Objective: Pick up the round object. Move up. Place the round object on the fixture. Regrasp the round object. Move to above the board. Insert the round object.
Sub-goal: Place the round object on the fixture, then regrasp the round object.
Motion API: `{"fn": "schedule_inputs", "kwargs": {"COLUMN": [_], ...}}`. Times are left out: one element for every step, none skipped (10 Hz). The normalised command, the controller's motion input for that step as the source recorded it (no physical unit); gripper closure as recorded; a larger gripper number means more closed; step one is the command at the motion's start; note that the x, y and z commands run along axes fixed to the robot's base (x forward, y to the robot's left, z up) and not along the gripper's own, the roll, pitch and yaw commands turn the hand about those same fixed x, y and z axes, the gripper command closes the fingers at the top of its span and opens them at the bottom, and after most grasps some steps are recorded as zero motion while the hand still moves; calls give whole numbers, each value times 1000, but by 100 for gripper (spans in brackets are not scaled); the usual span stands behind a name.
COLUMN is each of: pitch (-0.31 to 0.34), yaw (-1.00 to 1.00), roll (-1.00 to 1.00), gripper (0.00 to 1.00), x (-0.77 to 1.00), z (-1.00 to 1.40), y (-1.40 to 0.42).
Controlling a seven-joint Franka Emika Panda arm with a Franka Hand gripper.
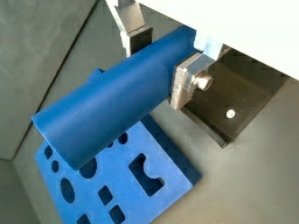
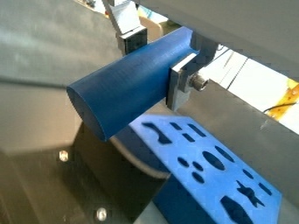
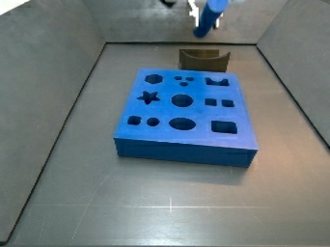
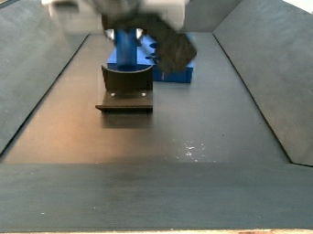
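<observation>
My gripper (image 1: 162, 59) is shut on the round object (image 1: 105, 101), a smooth blue cylinder clamped near one end between the silver fingers in both wrist views; most of its length sticks out past them. The other wrist view shows the same gripper (image 2: 158, 66) and round object (image 2: 122, 87). In a side view the gripper (image 3: 206, 17) hangs high over the fixture (image 3: 203, 59), at the far end of the board (image 3: 187, 111). The peg (image 4: 127, 46) hangs tilted above the fixture (image 4: 126, 84). The board (image 1: 105, 179) lies below, its cut-outs facing up.
The fixture's dark plate (image 1: 239, 96) stands just beyond the board's edge (image 2: 176, 203). Grey sloping walls (image 3: 52, 106) enclose the floor on both sides. Bare dark floor (image 4: 184, 146) stretches in front of the fixture.
</observation>
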Motion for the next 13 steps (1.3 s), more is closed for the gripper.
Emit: {"fn": "schedule_inputs", "kwargs": {"pitch": [189,139,68,37,-5,-31,-52,0,59,62,56,46,30], "yaw": [-229,-245,-240,-233,-202,-173,-146,0,-72,-70,-57,-55,-49], "roll": [-484,-321,-213,-187,-162,-150,-121,0,46,47,59,66,65], "gripper": [100,100,100,100,100,100,100,0,0,0,0,0,0], "x": [166,180,180,153,114,98,72,0,0,-5,-21,-25,-34], "z": [-1000,-1000,-946,-793,-502,-300,-180,0,1000,1000,1000,1000,1000], "y": [145,142,130,113,83,68,56,0,0,0,5,3,5]}}
